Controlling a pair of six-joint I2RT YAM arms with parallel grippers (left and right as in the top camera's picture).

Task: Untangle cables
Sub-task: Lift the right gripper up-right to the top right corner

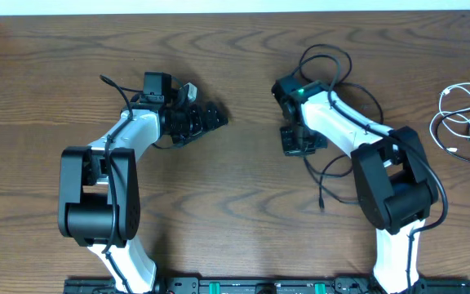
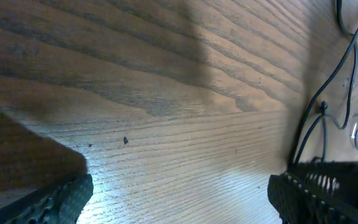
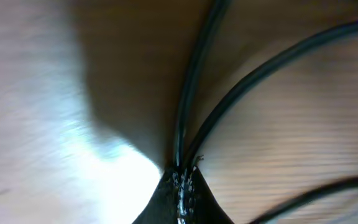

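The right end effector [image 3: 182, 186] stood pinched shut on the long thin black cord [image 1: 326, 64]. Two strands ran out from its closed tips in the right wrist view, a hold that looked meant to let the arm lift or drag that loop free of the rest. The cord lay in loose loops on the brown wood-grain bench [image 1: 243, 237], right of centre and toward the far edge. A tail of it ran back toward the near edge beside the right arm. The short thin white cord [image 1: 462, 114], coiled on itself, lay well apart by the bench's right edge and was tangled with a black cord, touching neither arm. Those two cords therefore appeared still tangled, and the held cord's own loops probably also remained to be worked out. The left end effector [image 1: 209, 122] hung wide open over bare wood left of centre, holding nothing. Its place, near the loops but clear of them, suggested it was positioned to pin or take a second strand once the right arm drew the cord taut.
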